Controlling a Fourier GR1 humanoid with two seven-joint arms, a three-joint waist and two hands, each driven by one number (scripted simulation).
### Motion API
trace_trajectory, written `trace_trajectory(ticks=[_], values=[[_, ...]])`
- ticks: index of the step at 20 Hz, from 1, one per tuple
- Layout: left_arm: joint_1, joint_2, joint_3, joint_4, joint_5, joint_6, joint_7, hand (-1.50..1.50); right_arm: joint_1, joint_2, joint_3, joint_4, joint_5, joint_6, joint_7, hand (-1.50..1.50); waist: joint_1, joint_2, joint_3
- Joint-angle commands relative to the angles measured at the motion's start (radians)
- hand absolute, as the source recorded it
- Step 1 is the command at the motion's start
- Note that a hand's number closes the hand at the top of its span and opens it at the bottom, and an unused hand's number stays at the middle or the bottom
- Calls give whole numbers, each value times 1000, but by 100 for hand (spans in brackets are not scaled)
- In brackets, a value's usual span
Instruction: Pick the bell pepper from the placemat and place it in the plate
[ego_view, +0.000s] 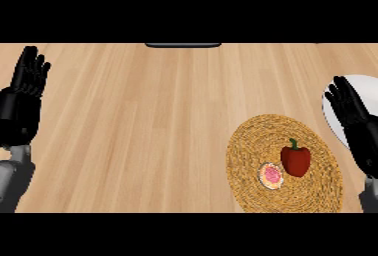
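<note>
**Item 1, bell pepper** (296, 160). Red, with a green stem pointing away from me. It lies on the right half of the placemat (251, 145), and neither hand touches it. I judge it light, hollow and fairly stiff. Its waxy skin could slide under smooth fingers, and its rounded flank may let it roll. I would take it across the broad shoulders just below the stem, thumb on one side and fingers on the other, never by the stem itself.

**Item 2, placemat.** Round, woven, straw-coloured, flat on the wooden counter (148, 125). The coarse weave should keep the pepper from skidding as I close on it.

**Item 3, cut fruit half** (271, 176). Pink face up, on the placemat, just beside the pepper's lower left. I cannot tell whether the two touch. I would come in from the pepper's other side to leave it alone.

**Item 4, plate** (367, 85). White, near the placemat's upper right rim, partly hidden by my right hand and running out of view.

**Item 5, right hand** (353, 116). Over the plate, just past the placemat's right rim. Fingers straight, held close together, pointing away from me, holding nothing.

**Item 6, left hand** (26, 85). Well apart from the placemat, at the view's left edge, resting. Fingers up, straight, slightly fanned, empty.

**Item 7, dark object** (183, 45). At the counter's far edge, well beyond the placemat. I cannot identify it.
</note>
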Motion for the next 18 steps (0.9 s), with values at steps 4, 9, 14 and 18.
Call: trace_trajectory(ticks=[4, 9, 14, 18], values=[[168, -84, -83, 94, 40, -16, 164, 0, -39, -35, -206, -95, -145, 50, -226, 150, -52, -4, -27], [260, -202, -168, 134, 100, -49, 225, 0, 1, -52, -433, 14, 10, -193, -339, 150, -76, 6, -26], [248, -238, -204, 130, 66, -25, 229, 0, 107, 121, -503, 109, -153, -62, -724, -150, -47, 1, -27], [260, -221, -195, 111, 67, -63, 246, 0, 150, 61, -510, 217, -112, 68, -862, -150, -27, 2, -29]])
